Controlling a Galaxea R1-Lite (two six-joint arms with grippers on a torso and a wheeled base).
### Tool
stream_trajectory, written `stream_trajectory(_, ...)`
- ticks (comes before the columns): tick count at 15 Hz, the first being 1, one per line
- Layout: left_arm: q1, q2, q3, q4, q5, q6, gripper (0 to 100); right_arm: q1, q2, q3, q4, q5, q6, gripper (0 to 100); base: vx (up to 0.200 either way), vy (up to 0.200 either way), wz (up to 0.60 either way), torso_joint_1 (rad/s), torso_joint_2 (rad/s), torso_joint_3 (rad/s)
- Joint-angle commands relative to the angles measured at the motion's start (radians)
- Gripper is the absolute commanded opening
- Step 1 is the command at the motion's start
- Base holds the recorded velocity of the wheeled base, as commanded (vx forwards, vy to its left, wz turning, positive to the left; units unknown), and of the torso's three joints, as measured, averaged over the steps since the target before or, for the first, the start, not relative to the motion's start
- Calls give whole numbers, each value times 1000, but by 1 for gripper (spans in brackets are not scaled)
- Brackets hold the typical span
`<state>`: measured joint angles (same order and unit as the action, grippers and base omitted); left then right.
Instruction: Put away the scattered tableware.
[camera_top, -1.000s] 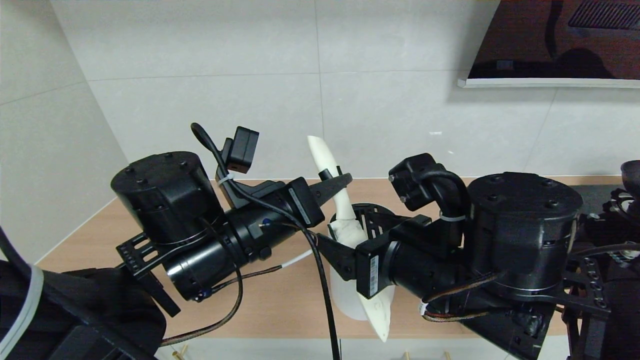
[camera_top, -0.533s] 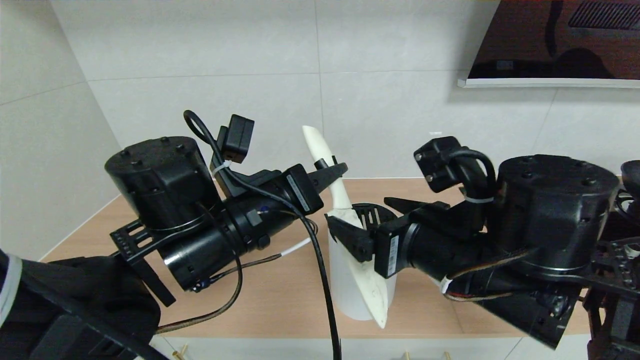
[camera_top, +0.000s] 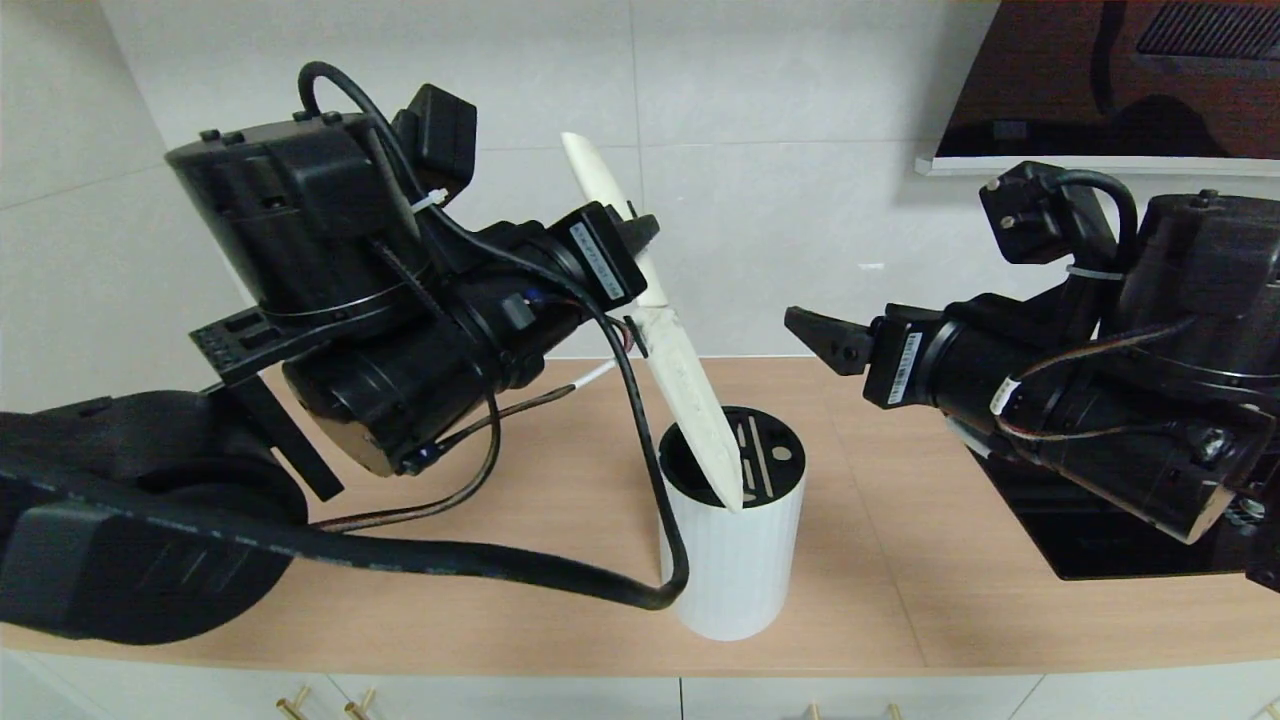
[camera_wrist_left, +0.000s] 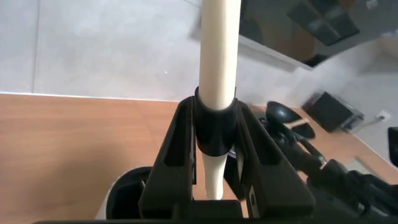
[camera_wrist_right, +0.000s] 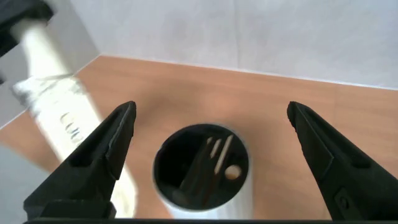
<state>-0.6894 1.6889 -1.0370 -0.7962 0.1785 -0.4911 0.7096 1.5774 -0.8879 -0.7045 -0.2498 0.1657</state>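
The left gripper (camera_top: 640, 240) has risen over the last second and now sits high above the wooden countertop (camera_top: 500, 600). Its jaws are clamped on the cream handle of the white knife (camera_top: 690, 395). The knife has gone up with it. A second ago its blade hung down past the front wall of the white utensil holder (camera_top: 735, 575). Now it slants down to the right, handle end up against the wall tiles and tip at the holder's near rim. Whether the tip touches the rim cannot be told.

The holder stands upright on the counter where it stood before, near the front edge, with a few pale slots (camera_wrist_right: 217, 152) in its dark top.

The right gripper (camera_wrist_right: 210, 109) was wide open at the knife's blade just above the holder a second ago. It has since drawn back to the right and upward, well clear of knife and holder. Its jaws stand wide apart with nothing between them, the holder's mouth showing below the gap.

Under the right arm lies a black cooktop (camera_top: 1080, 545), set into the counter.
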Motion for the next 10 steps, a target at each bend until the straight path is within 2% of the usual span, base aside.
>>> stream_trajectory(1,-38,12,-1,-23,68,46,0,-10,-2,-3,-1,0,-3,100,0,0,0,0,0,0)
stream_trajectory(3,-68,17,3,-44,156,147,0,-10,-1,-2,-1,0,-9,100,0,0,0,0,0,0)
stream_trajectory(5,-102,31,3,-77,239,216,0,-10,3,0,-1,-2,-11,100,0,0,0,0,0,0)
stream_trajectory(6,-124,48,6,-95,272,266,0,-10,3,0,-1,-2,-11,100,0,0,0,0,0,0)
stream_trajectory(8,-128,87,17,-143,335,328,0,-10,4,0,-1,-2,-12,100,0,0,0,0,0,0)
stream_trajectory(10,-128,152,9,-238,400,388,0,-10,6,1,-1,-2,-12,100,0,0,0,0,0,0)
